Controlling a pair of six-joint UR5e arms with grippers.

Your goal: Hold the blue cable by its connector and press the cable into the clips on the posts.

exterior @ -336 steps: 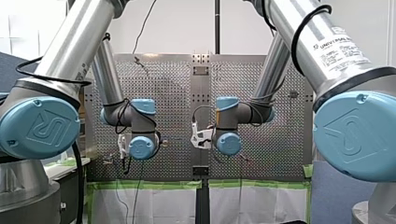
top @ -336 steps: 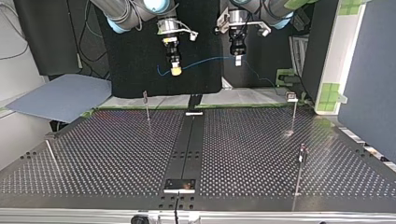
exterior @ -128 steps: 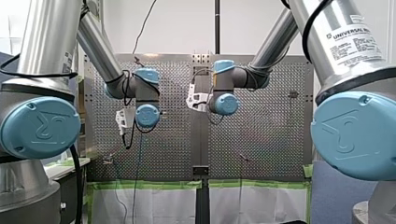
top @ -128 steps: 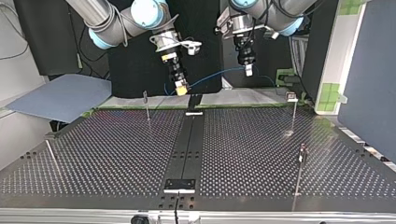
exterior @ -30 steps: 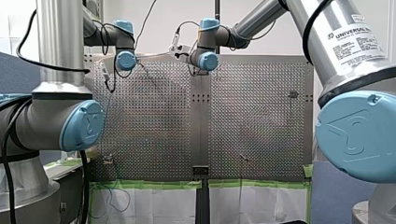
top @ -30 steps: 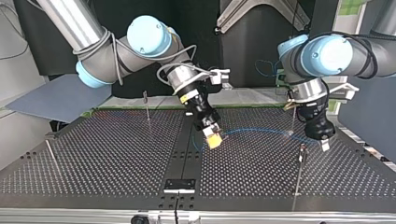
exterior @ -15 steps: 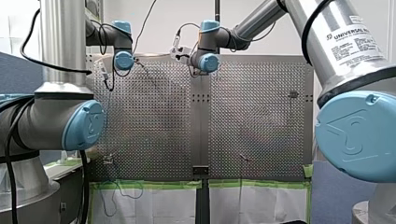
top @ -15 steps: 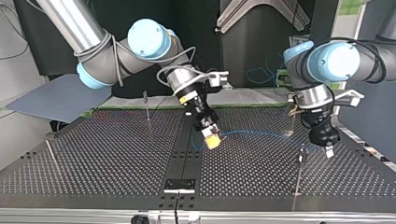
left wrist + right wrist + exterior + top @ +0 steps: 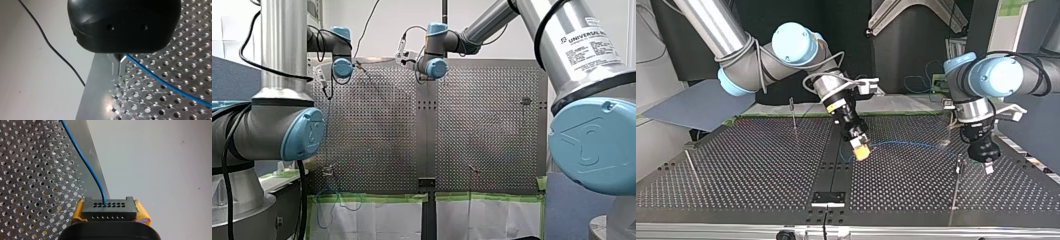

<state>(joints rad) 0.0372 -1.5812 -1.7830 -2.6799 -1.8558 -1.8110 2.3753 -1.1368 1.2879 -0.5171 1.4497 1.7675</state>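
My right gripper (image 9: 109, 213) is clamping the connector (image 9: 109, 207) between yellow pads (image 9: 143, 213), the blue cable (image 9: 85, 162) leading ahead. My left gripper (image 9: 119, 65) is pinching that cable.

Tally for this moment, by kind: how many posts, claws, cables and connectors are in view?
posts: 4
claws, the left claw and the right claw: 2
blue cable: 1
connector: 1
Total: 8
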